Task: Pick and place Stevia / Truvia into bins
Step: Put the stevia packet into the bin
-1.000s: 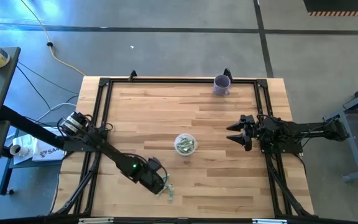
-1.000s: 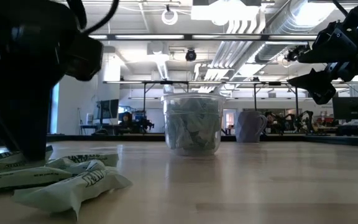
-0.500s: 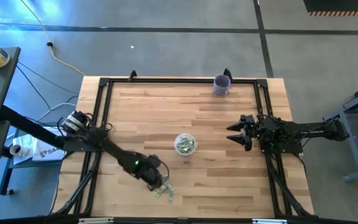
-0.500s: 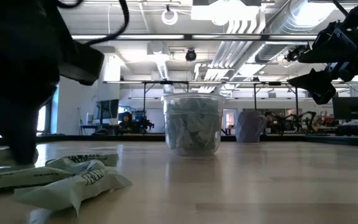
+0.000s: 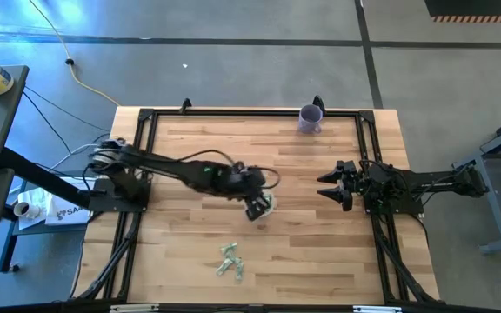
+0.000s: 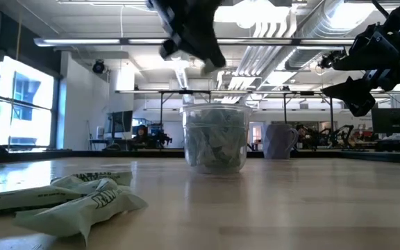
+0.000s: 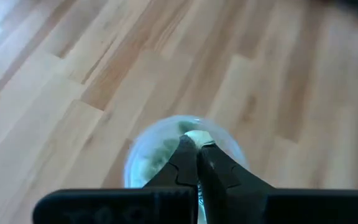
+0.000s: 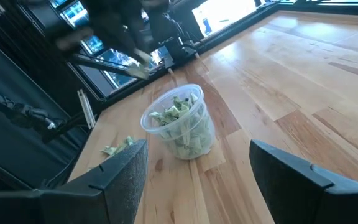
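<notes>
High view: my left gripper (image 5: 258,209) hangs over the clear cup (image 5: 265,204) at mid-table; loose Stevia sachets (image 5: 230,262) lie nearer the front edge. My right gripper (image 5: 327,187) waits apart at the right, by the purple cup (image 5: 310,118).

Low view: cup (image 6: 215,137) filled with sachets; loose sachets (image 6: 82,200) in front.

Left wrist view: my fingers (image 7: 188,163) are pinched together on a pale sachet (image 7: 196,137) above the cup (image 7: 143,155).

Right wrist view: my fingers (image 8: 297,171) are spread wide, holding nothing.
</notes>
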You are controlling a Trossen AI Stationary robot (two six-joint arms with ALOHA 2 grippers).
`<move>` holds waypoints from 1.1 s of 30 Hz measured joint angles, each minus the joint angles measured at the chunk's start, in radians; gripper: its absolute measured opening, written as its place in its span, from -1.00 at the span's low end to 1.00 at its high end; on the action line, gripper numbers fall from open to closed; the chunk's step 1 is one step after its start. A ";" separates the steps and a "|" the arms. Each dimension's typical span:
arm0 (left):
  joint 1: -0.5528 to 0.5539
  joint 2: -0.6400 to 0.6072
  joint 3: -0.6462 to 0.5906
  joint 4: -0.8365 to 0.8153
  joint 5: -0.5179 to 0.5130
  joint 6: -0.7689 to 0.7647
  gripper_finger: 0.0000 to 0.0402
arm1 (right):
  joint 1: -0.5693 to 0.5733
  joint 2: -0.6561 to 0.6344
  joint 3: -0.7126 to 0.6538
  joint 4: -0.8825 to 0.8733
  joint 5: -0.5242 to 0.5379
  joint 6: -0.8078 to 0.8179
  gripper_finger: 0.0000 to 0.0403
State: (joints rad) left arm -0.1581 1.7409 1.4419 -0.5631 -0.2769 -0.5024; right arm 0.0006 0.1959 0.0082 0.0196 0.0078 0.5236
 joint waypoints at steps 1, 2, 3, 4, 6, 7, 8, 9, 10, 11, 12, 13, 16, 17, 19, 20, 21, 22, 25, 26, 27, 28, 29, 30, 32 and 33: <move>0.013 0.030 0.019 -0.004 0.000 0.020 -0.84 | 0.000 0.000 0.000 0.000 0.000 0.000 0.35; 0.024 0.061 0.037 -0.003 0.003 0.036 -0.84 | 0.000 0.000 0.000 0.000 0.000 0.000 0.35; 0.034 0.089 0.053 -0.011 0.010 0.049 -0.84 | 0.000 0.001 0.000 0.000 0.000 0.000 0.35; 0.041 0.114 0.069 -0.021 0.021 0.054 -0.84 | 0.000 0.001 0.000 0.000 0.000 0.000 0.35; 0.045 0.165 0.089 -0.043 0.043 0.054 -0.83 | 0.000 0.000 0.000 0.000 0.000 0.000 0.35; 0.046 0.187 0.091 -0.052 0.049 0.054 -0.81 | 0.000 0.000 0.000 0.000 0.000 0.000 0.35; 0.046 0.211 0.091 -0.064 0.053 0.054 -0.78 | 0.000 0.001 0.000 0.000 0.000 0.000 0.35; 0.043 0.234 0.094 -0.068 0.056 0.054 -0.76 | 0.000 0.001 0.000 0.000 0.000 0.000 0.35; 0.038 0.246 0.097 -0.071 0.066 0.054 -0.73 | 0.000 0.001 0.000 0.000 0.000 0.000 0.35; 0.039 0.251 0.097 -0.077 0.083 0.054 -0.71 | 0.000 0.001 0.000 0.000 0.000 0.000 0.35; 0.040 0.256 0.101 -0.070 0.103 0.054 -0.68 | 0.000 0.001 0.000 0.000 0.000 0.000 0.35; 0.040 0.257 0.104 -0.056 0.119 0.053 -0.65 | 0.000 0.000 0.000 0.000 0.000 0.000 0.35; 0.040 0.259 0.108 -0.072 0.138 0.045 -0.58 | 0.000 0.000 0.000 0.000 0.000 0.000 0.35; 0.040 0.258 0.121 -0.093 0.137 0.038 -0.56 | 0.000 0.000 0.000 0.000 0.000 0.000 0.35; 0.040 0.246 0.156 -0.122 0.133 0.027 -0.51 | 0.000 0.000 0.000 0.000 0.000 0.000 0.35; 0.040 0.242 0.183 -0.131 0.132 0.027 -0.48 | 0.000 0.000 0.000 0.000 0.000 0.000 0.35; 0.040 0.240 0.214 -0.150 0.131 0.027 -0.45 | 0.000 0.000 0.000 0.000 0.000 0.000 0.35; 0.040 0.240 0.245 -0.183 0.130 0.027 -0.42 | 0.000 0.001 0.000 0.000 0.000 0.000 0.35; 0.040 0.241 0.332 -0.263 0.129 0.027 -0.31 | 0.000 0.000 0.000 0.000 0.000 0.000 0.35; 0.039 0.240 0.357 -0.280 0.129 0.027 -0.28 | 0.000 0.000 0.000 0.000 0.000 0.000 0.35; 0.036 0.240 0.383 -0.316 0.129 0.027 -0.25 | 0.000 0.000 0.000 0.000 0.000 0.000 0.35; 0.033 0.240 0.414 -0.372 0.127 0.026 -0.21 | 0.000 0.001 0.000 0.000 0.000 0.000 0.35; 0.027 0.240 0.446 -0.434 0.127 0.026 -0.18 | 0.000 0.000 0.000 0.000 0.000 0.000 0.35; 0.016 0.236 0.474 -0.492 0.126 0.027 -0.15 | 0.000 0.000 0.000 0.000 0.000 0.000 0.35; -0.025 0.224 0.511 -0.593 0.116 0.051 -0.11 | 0.000 0.000 0.000 0.000 0.000 0.000 0.35; -0.055 0.213 0.514 -0.643 0.100 0.065 -0.09 | 0.000 0.000 0.000 0.000 0.000 0.000 0.35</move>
State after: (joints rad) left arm -0.2133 1.9541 1.9557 -1.2059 -0.1764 -0.4377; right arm 0.0006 0.1963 0.0082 0.0193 0.0082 0.5236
